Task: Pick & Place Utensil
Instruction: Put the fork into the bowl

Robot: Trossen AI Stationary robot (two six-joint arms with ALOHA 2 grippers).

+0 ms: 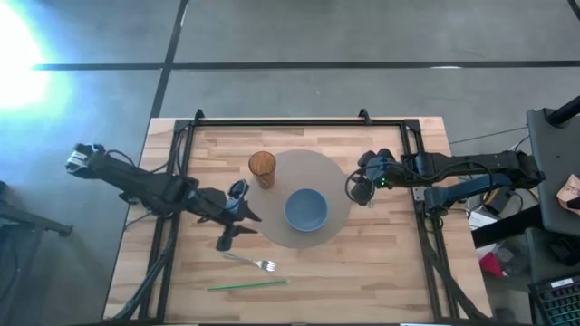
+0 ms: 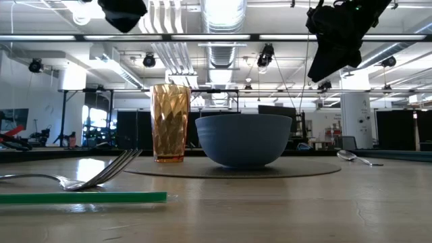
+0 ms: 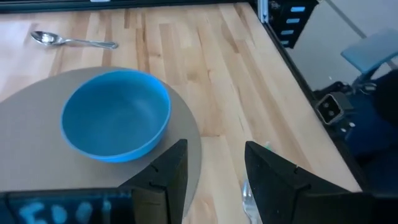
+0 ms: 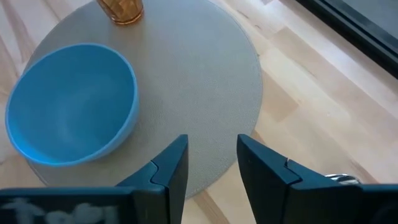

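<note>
A silver fork (image 1: pixel 255 263) and a green straw (image 1: pixel 246 284) lie flat on the wooden table near its front edge. A spoon (image 3: pixel 71 41) lies on the wood to the right of the round grey placemat (image 1: pixel 331 177); in the high view my right gripper hides it. My left gripper (image 1: pixel 246 217) hangs open above the mat's left edge, clear of the table, with the fork's tines (image 3: pixel 247 196) nearer the front edge. My right gripper (image 1: pixel 356 190) hangs open above the mat's right edge (image 4: pixel 213 168). Neither has anything between its fingers.
A blue bowl (image 1: pixel 306 209) sits in the middle of the mat, and an amber ribbed cup (image 1: pixel 262 168) stands upright at its far left. A black frame (image 1: pixel 299 121) borders the table's far, left and right sides. Bare wood lies along the near edge, right of the straw.
</note>
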